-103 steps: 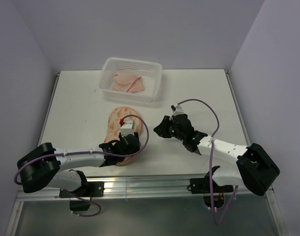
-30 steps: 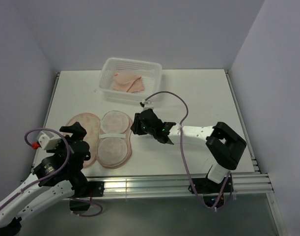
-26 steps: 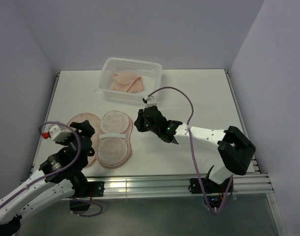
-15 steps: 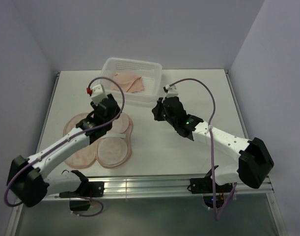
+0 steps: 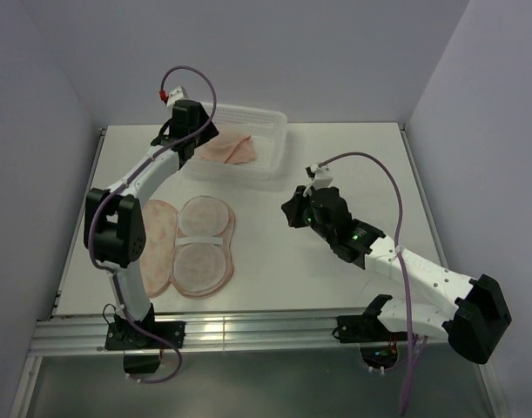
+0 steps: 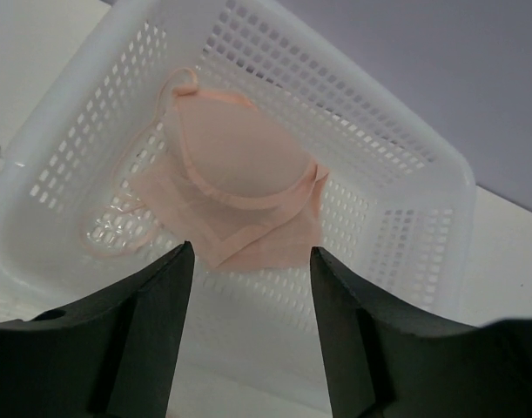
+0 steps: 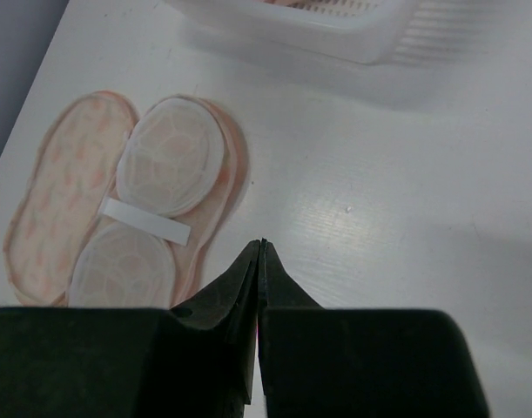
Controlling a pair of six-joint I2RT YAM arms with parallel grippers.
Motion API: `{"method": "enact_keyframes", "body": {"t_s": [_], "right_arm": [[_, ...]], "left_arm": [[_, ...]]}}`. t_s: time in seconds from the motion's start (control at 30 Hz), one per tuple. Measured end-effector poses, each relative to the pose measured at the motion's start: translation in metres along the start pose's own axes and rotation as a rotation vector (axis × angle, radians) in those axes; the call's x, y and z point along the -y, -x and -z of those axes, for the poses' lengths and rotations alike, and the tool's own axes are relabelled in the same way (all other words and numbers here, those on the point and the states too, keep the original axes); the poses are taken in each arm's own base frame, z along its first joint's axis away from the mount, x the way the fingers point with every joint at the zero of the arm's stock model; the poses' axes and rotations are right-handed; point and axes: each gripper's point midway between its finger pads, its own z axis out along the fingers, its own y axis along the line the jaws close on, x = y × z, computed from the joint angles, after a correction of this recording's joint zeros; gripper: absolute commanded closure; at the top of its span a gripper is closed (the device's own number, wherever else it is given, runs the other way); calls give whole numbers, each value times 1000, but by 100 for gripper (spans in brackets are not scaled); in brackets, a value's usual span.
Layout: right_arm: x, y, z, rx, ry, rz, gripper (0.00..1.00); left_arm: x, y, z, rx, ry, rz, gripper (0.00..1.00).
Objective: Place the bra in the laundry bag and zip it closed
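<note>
- In the top view, the left gripper (image 5: 189, 131) was seen reaching over the left end of the white mesh basket (image 5: 279, 131), which stood at the far edge of the table (image 5: 353, 165), close to the back wall.
- The bra (image 5: 231, 150) was seen lying crumpled inside that basket, touched by neither gripper.
- The laundry bag (image 5: 187, 248) was laid open and flat on the near left part of the table. It was just short of the basket, with its near rim close to the front edge.
- The right gripper (image 5: 290, 213) was held over the middle of the table, with a strip of white tabletop shown between it and the bag's right rim. A wider stretch of tabletop was shown to its right.
- In the left wrist view, the fingers (image 6: 152, 340) were spread apart with nothing between them. The bra was framed in the gap, one cup upward, with a thin strap looped toward the basket's left wall.
- In the right wrist view, the jaws were pressed together to a point and nothing was held. The bag's rim lay to the left of the tip, with a white band (image 7: 146, 220) across its waist.
</note>
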Motion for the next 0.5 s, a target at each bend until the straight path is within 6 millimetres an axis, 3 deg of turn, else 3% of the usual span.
{"method": "enact_keyframes", "body": {"t_s": [0.1, 0.2, 0.33, 0.5], "right_arm": [[-3, -3, 3, -5, 28, 2, 95], [-8, -8, 3, -24, 61, 2, 92], [-14, -14, 2, -40, 104, 0, 66], [-18, -19, -3, -57, 123, 2, 59]], "left_arm": [[-7, -19, -30, -63, 5, 3, 27], [-12, -40, -52, -120, 0, 19, 23], [-13, -52, -80, -160, -18, 50, 25], [-17, -59, -115, -168, -18, 62, 28]]}}
